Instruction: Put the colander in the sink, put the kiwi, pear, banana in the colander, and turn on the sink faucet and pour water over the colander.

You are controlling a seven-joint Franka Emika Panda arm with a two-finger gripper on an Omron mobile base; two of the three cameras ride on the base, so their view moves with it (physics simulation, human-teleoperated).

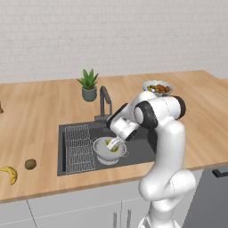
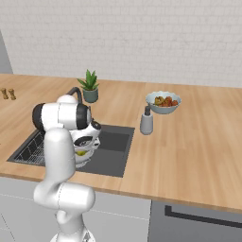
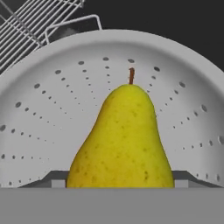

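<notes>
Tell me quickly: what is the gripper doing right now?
Gripper: jaws set wide either side of the pear, over the colander; a firm grip cannot be told.

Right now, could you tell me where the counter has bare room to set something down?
Free: the counter left of the plant, and the wide stretch right of the soap bottle, below the fruit bowl. Crowded: the sink, taken by rack, colander and arm.

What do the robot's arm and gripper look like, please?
The arm is glossy white, built of rounded, tube-like links, with dark grey to black bands at the joints. The gripper has a pale, blocky body. No cables or markings show on either.
</notes>
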